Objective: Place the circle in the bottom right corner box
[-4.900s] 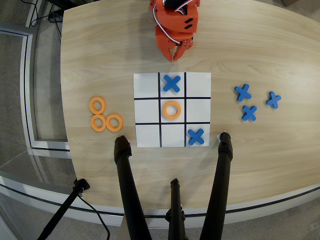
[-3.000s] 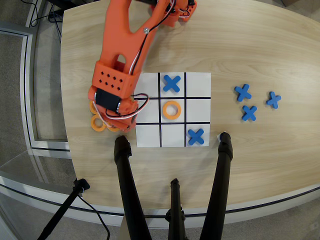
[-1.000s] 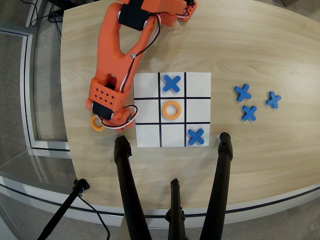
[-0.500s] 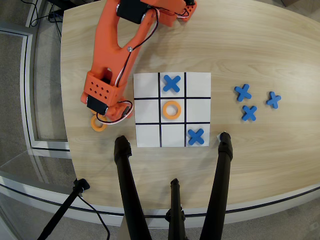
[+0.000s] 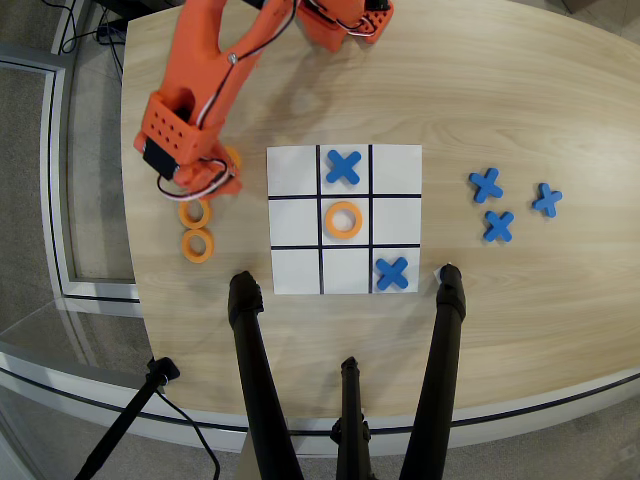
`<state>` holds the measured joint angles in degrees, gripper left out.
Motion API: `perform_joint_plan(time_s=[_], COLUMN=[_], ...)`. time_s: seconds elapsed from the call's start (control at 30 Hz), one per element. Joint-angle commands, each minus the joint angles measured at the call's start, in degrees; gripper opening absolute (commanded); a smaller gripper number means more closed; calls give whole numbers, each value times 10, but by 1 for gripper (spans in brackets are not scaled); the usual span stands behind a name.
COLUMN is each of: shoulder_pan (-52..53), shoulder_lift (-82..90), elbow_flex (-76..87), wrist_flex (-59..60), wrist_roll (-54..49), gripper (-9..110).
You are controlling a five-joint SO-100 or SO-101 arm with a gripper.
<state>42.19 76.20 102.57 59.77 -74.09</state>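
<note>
The black tripod legs [image 5: 255, 370] rise nearest; my pincer [image 5: 205, 185], its opening hidden, should settle squarely over the orange ring [image 5: 195, 211] just beneath it before closing.

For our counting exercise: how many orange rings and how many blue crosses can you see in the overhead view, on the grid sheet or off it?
Orange rings: 3 or more; perhaps one more hidden under the gripper
Blue crosses: 5
Total: at least 8
</note>
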Motion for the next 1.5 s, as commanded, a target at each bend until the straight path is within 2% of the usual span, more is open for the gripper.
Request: perform_joint_plan(time_s=[0.0,0.1,0.27,0.67,0.77,0.87,0.97,1.13,1.3,1.47], shoulder_pan=[41,72,81,82,73,33,-31,-145,-265,-347], shoulder_lift=[16,21,21,30,49,87,106,140,164,174], elbow_flex=[36,45,47,50,-19,-127,-213,-288,-265,-207], wrist_flex=[4,11,15,14,120,238,294,296,280,227], wrist_roll=[-16,-30,-39,-51,-49,-27,18,105,92,27], gripper=[18,16,0,0,0,0,0,0,0,0])
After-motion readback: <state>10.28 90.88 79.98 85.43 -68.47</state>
